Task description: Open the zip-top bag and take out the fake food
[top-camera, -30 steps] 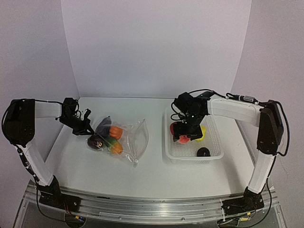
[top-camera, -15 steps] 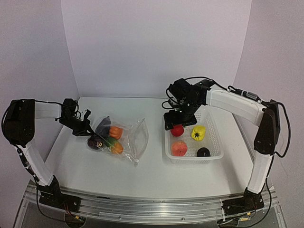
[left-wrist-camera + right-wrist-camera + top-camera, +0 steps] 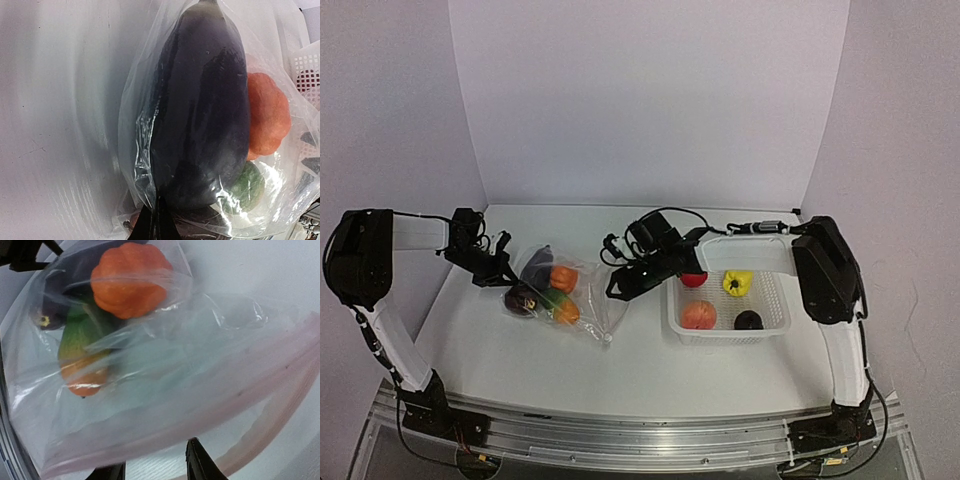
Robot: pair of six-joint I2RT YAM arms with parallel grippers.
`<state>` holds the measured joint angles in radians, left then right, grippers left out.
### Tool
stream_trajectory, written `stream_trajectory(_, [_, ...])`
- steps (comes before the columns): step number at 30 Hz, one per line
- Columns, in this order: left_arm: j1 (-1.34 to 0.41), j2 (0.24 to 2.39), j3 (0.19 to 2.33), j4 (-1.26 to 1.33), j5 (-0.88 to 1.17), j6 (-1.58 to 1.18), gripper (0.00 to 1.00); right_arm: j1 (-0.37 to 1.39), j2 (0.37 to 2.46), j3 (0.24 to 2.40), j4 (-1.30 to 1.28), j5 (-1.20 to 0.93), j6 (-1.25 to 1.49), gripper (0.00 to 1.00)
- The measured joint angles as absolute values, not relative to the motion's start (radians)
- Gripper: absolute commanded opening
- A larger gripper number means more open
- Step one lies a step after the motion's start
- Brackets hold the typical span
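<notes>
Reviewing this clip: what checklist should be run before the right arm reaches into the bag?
1. Left claw pinching the zip-top bag: ok.
2. Bag mouth parted and facing the right claw: ok.
3. Right claw open and empty: ok.
4. Bag emptied: not ok; orange pumpkin, purple eggplant and green-orange piece are inside.
5. Room left in the basket: ok.
</notes>
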<state>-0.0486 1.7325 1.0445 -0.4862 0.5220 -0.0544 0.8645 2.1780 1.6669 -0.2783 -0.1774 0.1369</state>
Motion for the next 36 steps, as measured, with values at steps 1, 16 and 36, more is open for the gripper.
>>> stream_trajectory(1, [-0.049,1.732,1.044,-0.486,0.522,-0.054,0.0,0.862,2.2,1.675,-0.265,-0.179,0.137,0.35])
stream_trajectory(16, [-0.046,1.731,1.021,-0.466,0.54,-0.07,0.0,0.949,2.39,1.823,-0.035,-0.326,0.154,0.75])
stream_trajectory(36, [-0.045,1.731,1.013,-0.471,0.581,-0.084,0.0,1.042,2.506,1.932,-0.056,-0.105,0.135,0.25])
